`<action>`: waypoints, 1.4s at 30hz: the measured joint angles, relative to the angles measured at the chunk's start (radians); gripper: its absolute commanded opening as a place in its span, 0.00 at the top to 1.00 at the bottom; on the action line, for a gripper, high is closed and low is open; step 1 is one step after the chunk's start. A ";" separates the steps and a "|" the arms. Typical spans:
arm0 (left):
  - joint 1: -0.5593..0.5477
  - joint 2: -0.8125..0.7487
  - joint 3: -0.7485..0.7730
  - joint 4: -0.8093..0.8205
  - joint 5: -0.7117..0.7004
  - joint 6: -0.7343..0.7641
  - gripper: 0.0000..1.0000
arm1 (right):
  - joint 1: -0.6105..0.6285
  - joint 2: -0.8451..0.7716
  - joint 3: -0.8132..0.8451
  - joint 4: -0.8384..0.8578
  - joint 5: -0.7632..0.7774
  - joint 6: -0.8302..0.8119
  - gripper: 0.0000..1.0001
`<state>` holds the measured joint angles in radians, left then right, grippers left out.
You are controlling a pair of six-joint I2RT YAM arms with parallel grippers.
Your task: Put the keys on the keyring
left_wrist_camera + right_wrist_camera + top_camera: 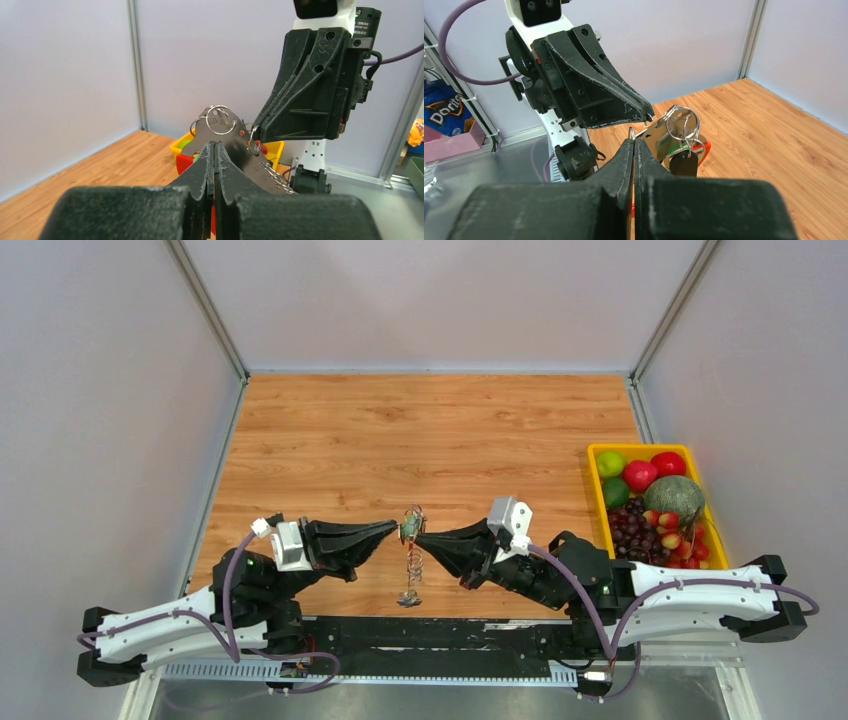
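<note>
Now left gripper (394, 526) and right gripper (419, 535) both clamped on the keyring (411, 529), tip to tip above table (400, 440), chain (413, 562) dangling.

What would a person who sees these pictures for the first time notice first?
The left hand and the right hand, both black, meet tip to tip above the near middle of the wooden table. Both are shut on the keyring, and its silvery chain hangs down between them. At the right edge of the table, a yellow bin full of colourful fruit also stands out.
</note>
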<state>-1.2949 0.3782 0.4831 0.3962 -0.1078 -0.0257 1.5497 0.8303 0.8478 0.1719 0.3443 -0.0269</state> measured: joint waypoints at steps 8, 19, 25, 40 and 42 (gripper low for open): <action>0.000 0.026 0.000 0.020 -0.006 0.028 1.00 | 0.000 0.029 0.000 0.031 0.035 0.001 1.00; 0.000 0.027 -0.006 0.036 0.006 0.031 1.00 | 0.000 0.034 0.000 0.077 0.074 0.001 1.00; 0.000 0.027 -0.011 0.045 0.019 0.030 1.00 | 0.000 0.036 0.000 0.081 0.082 0.003 1.00; 0.000 0.029 -0.014 0.068 0.037 0.031 1.00 | -0.010 0.048 0.000 0.086 0.086 0.003 1.00; 0.000 0.030 -0.013 0.072 0.043 0.031 1.00 | -0.011 0.048 0.000 0.092 0.090 0.003 1.00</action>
<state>-1.2945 0.4084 0.4698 0.4679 -0.0650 0.0048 1.5391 0.8783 0.8478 0.2638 0.4339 -0.0235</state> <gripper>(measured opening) 0.007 0.005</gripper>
